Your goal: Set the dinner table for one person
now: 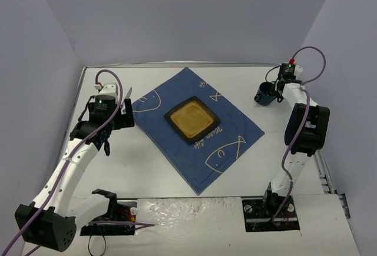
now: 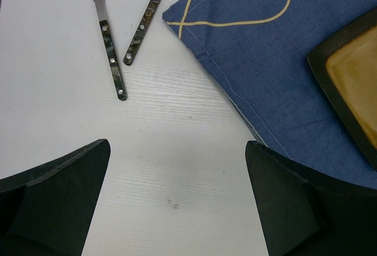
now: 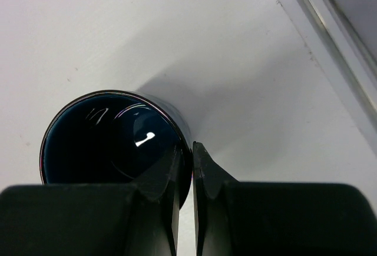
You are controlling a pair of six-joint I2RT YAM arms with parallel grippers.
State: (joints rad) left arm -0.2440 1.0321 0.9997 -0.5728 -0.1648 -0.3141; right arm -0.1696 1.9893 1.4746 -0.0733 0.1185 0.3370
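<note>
Slippage is the main risk: the right gripper is clamped on only the thin wall of the dark blue mug, one finger inside the rim and one outside. A quick swing toward the blue fish-print cloth could let the mug twist in the pinch or drop onto the dinner table, the white top under everything. A low carry might also clip the square dark plate (amber in its centre) lying on the cloth. The right arm reaches forward to the far right of the table, elbow bent, well apart from the cloth. The left arm stretches along the left side; the left gripper points down, jaws spread wide and holding nothing, over bare tabletop just beside the cloth's corner. The fork and knife lie ahead of it, handles converging
</note>
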